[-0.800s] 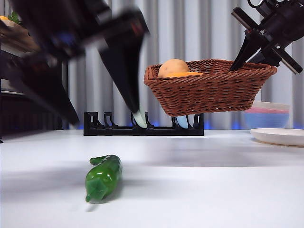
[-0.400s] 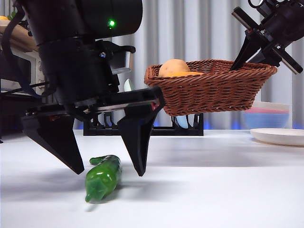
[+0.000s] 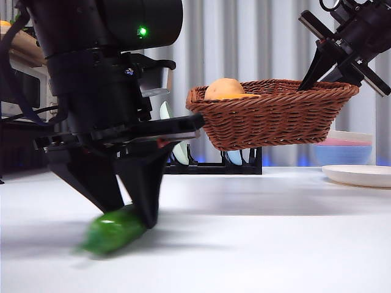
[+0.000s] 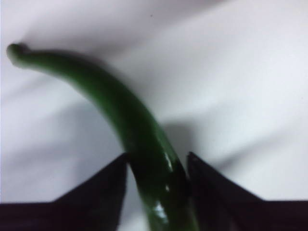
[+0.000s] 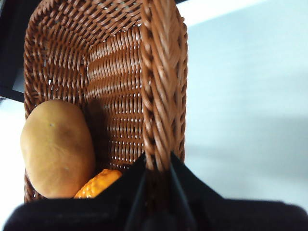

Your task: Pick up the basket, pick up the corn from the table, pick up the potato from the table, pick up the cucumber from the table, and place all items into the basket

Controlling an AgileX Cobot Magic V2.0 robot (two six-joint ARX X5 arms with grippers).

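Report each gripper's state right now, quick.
Left gripper: closing on the cucumber, down at the table.
Right gripper: closed on the basket rim, holding it in the air.

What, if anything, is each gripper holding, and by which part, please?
The right gripper clamps the brown woven basket by its braided rim; the left gripper is closing on the glossy green cucumber at its thicker part.

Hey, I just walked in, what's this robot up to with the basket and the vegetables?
The right gripper holds the basket in the air by its rim, with the potato and the corn already inside. The left gripper is down at the table, its jaws on either side of the cucumber, the last item not yet in.
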